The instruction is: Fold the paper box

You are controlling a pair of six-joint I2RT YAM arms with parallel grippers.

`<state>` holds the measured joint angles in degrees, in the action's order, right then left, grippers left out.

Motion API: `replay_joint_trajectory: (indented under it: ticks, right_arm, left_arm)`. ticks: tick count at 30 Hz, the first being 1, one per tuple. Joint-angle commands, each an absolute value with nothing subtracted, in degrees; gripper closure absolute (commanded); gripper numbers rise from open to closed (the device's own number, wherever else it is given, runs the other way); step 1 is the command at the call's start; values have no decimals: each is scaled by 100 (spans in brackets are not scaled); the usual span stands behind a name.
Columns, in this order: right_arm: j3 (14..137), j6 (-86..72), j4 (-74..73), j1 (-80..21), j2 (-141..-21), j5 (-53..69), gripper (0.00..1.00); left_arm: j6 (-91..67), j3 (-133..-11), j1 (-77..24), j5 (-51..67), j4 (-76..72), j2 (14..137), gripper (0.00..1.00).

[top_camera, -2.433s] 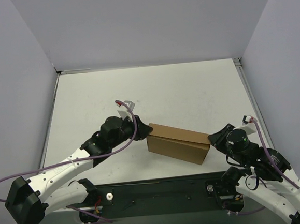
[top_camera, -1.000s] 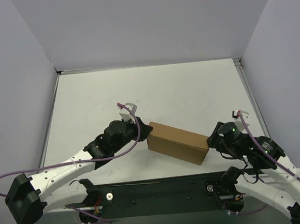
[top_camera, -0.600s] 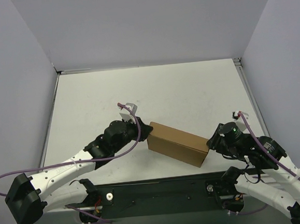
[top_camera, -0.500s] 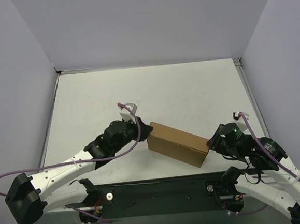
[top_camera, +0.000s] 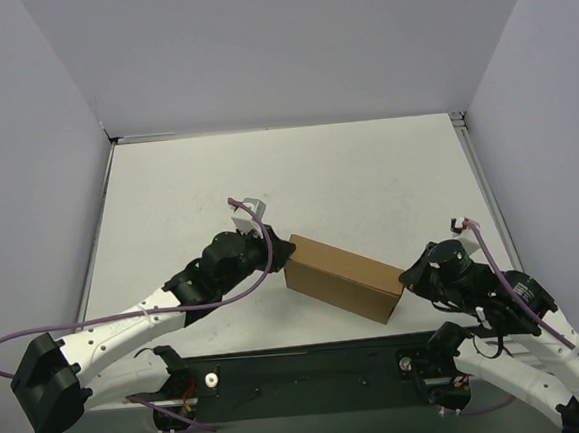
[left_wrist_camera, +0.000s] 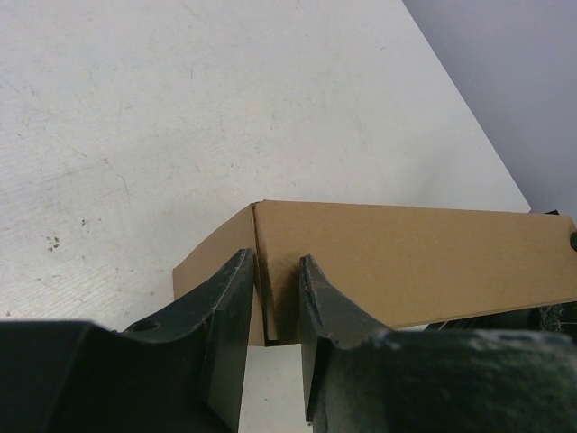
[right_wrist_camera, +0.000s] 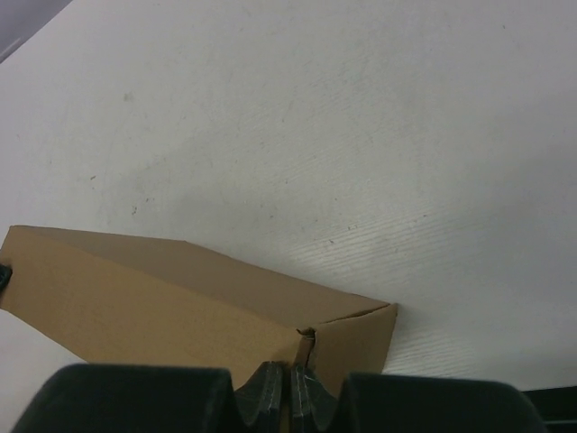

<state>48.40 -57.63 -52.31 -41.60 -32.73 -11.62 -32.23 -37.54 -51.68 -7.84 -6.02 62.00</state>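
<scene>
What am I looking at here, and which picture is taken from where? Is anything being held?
These are two robot arms bolted at the near edge of a white table. The wide picture comes from a fixed camera above and behind them, showing the left arm and the right arm. The two close-ups come from cameras on the wrists, each looking past its own fingers. One brown cardboard box is held above the table. The left fingers pinch one end of it. The right fingers are shut, tips at the other end.
</scene>
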Motion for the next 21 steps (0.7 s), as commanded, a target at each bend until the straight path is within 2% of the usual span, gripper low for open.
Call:
replay_joint_trajectory:
  ticks: [1,6,11,15,21]
  right_arm:
    - [4648,-5045,-7523,-4210,-4060,-316,98]
    - [4975,-4939,-7743,-4210,-4306,-466,85]
    - [4852,-5045,-7752,-4219,-4307,-369,78]
    - [4799,-5264,-7822,-4210,-4149,-396,77]
    - [4097,-5957,-7471,-4298,-3605,-246,79]
  left_arm:
    - [-2892,-3436,-5221,-809,1125,6671,72]
    - [-2892,-3463,-5238,-703,1029,6671,72]
    - [-2813,-3559,-5247,-633,1011,6723,72]
    - [-2777,-3612,-5238,-598,967,6785,72]
    - [-2777,-3586,-5256,-554,879,6794,72]
